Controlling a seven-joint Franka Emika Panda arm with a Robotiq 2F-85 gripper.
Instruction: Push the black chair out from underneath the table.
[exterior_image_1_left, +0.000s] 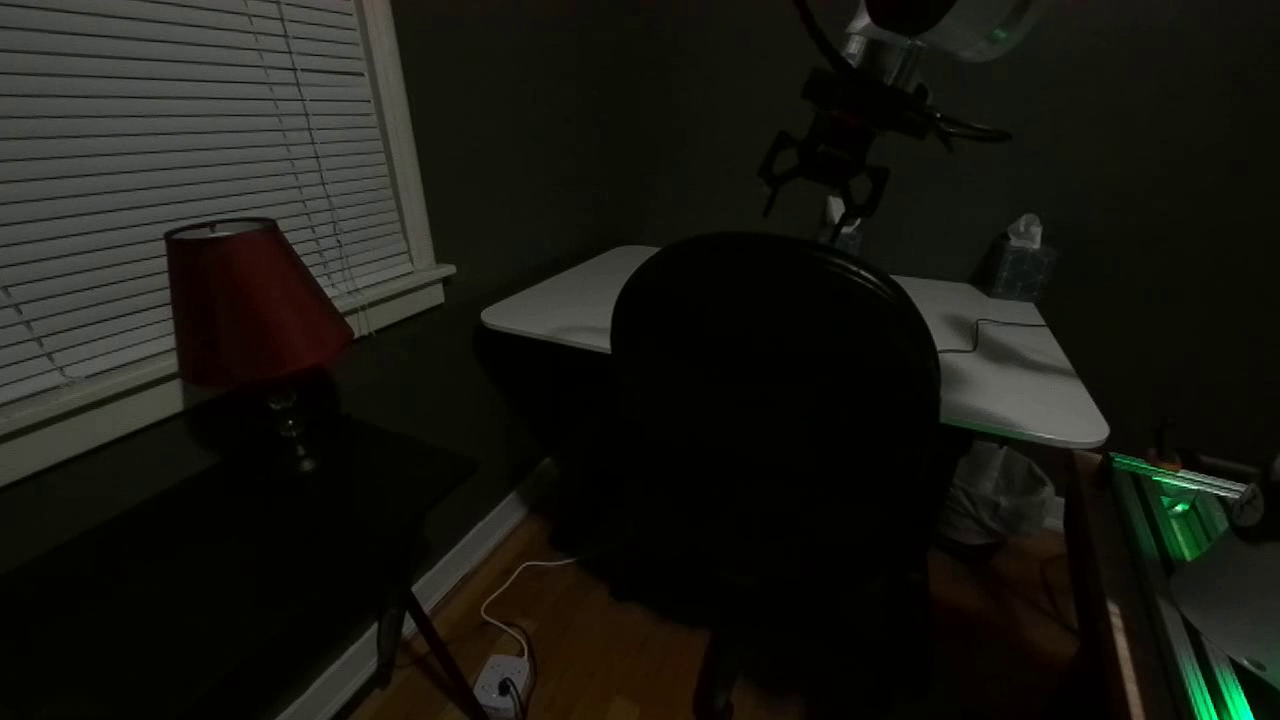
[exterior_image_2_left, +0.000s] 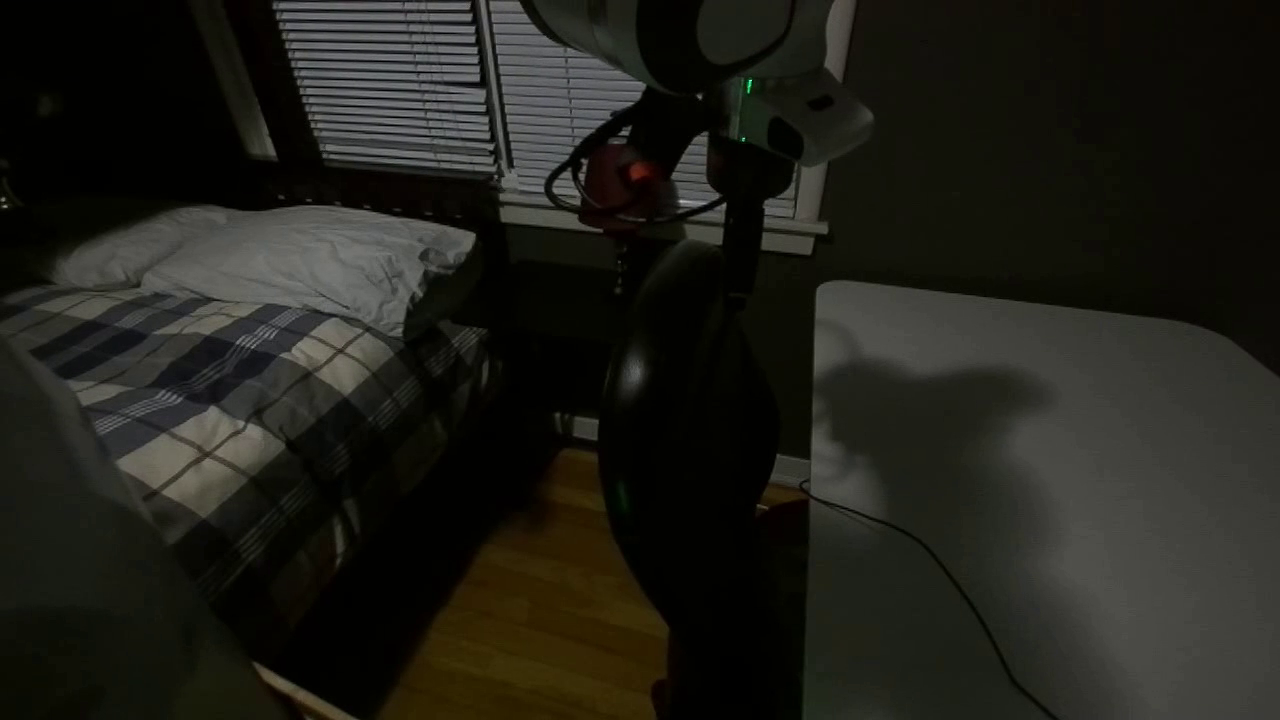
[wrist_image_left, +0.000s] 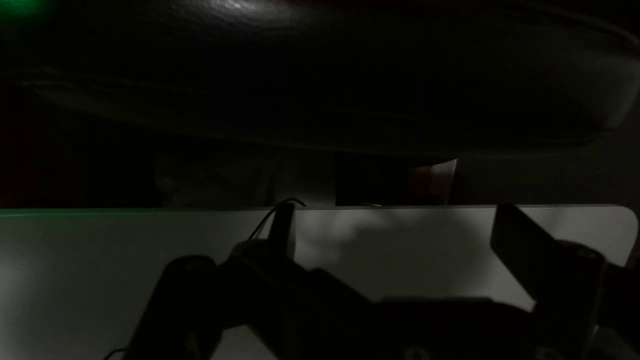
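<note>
Hanging around twelve o'clock above the black chair (exterior_image_1_left: 775, 400), the gripper (exterior_image_1_left: 803, 222) has its fingers (wrist_image_left: 525, 255) spread with nothing between them and, in an exterior view, points down just beside the backrest (exterior_image_2_left: 685, 420), on the side facing the table (exterior_image_2_left: 1150, 520) at three o'clock; contact is unclear. A gap parts backrest from table, so the push looks part-done at most, and the seat, lost in shadow, may need more shoving. The pale tabletop bears a thin cord (exterior_image_2_left: 927, 547) and, at two o'clock from the chair, a tissue box (exterior_image_1_left: 1020, 270), with a red lamp (exterior_image_1_left: 250, 305) at nine in the dim room.
</note>
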